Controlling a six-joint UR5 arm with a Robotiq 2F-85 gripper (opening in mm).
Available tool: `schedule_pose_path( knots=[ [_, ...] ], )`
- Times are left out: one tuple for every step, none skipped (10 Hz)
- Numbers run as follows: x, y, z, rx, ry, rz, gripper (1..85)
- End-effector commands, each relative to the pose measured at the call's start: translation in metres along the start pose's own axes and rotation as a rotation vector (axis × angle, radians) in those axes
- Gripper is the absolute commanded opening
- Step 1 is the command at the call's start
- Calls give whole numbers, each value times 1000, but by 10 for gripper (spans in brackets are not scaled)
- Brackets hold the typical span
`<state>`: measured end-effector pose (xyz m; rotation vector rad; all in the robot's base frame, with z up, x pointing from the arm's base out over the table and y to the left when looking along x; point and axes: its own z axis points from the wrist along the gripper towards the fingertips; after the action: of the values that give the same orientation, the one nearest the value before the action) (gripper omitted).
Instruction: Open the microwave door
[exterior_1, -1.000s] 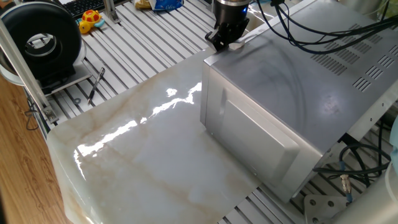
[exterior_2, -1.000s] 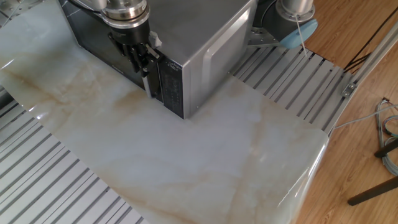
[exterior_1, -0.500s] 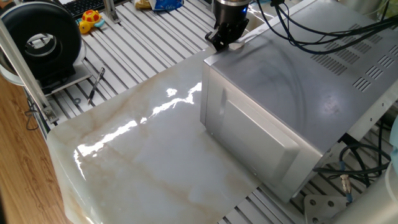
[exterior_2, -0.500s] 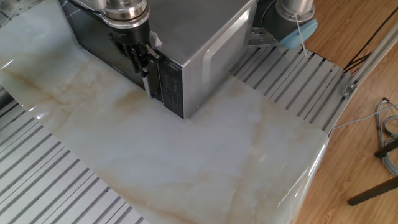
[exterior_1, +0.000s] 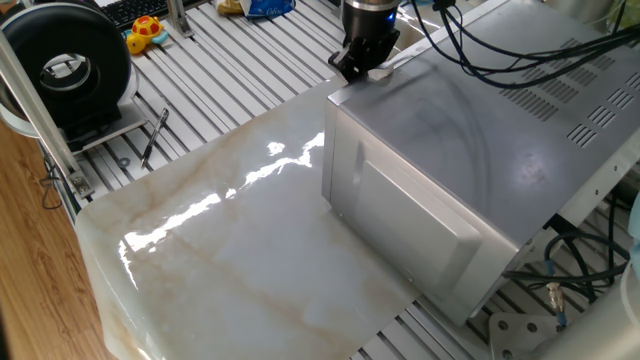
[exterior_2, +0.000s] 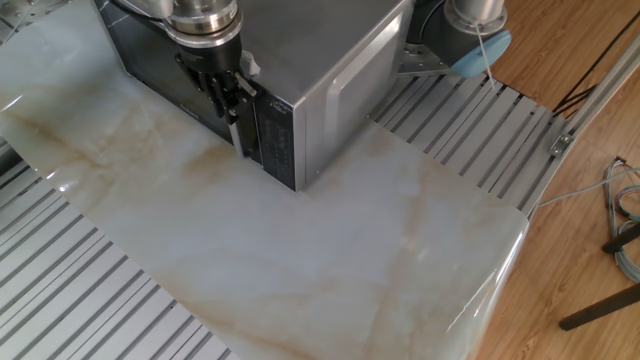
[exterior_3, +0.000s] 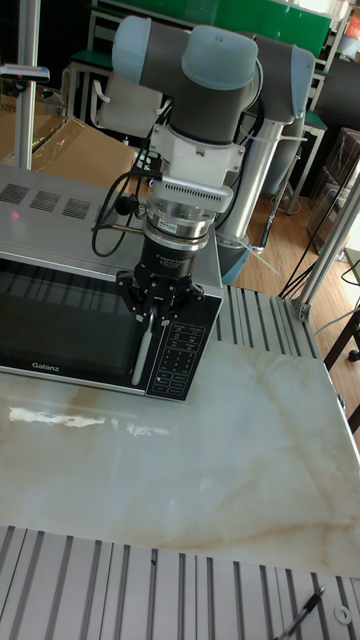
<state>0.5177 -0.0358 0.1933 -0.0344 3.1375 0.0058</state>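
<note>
The microwave door (exterior_3: 62, 322) has a dark glass face and lies flush with the grey box, beside the black keypad (exterior_3: 182, 355). A slim silver handle (exterior_3: 141, 352) runs down its right edge. My gripper (exterior_3: 155, 314) points down at the top of that handle, with its fingers drawn together around it. In the other fixed view the gripper (exterior_2: 232, 95) hangs in front of the door (exterior_2: 150, 62), above the handle (exterior_2: 237, 128). In one fixed view only the gripper (exterior_1: 352, 68) shows, behind the box's top corner; the door is hidden there.
The microwave (exterior_1: 470, 130) stands at the back of a glossy marble slab (exterior_1: 240, 250). Black cables (exterior_1: 480, 50) trail across its top. A black reel (exterior_1: 65, 65), a yellow toy (exterior_1: 146, 32) and a pen (exterior_1: 155, 135) lie on the slatted table to the left.
</note>
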Motion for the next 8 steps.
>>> schedule_pose_path(
  knots=[
    [-4,4,1,-61,-22,-4,10],
    [-7,5,3,-75,-36,-10,10],
    [-10,11,0,-94,-39,-5,10],
    [-12,12,-2,-94,-39,-9,10],
    [-16,12,-3,-108,-39,-17,10],
    [-21,12,-2,-113,-38,-23,10],
    [-28,17,2,-134,-49,-22,10],
    [-33,17,6,-133,-59,-27,10]
  ],
)
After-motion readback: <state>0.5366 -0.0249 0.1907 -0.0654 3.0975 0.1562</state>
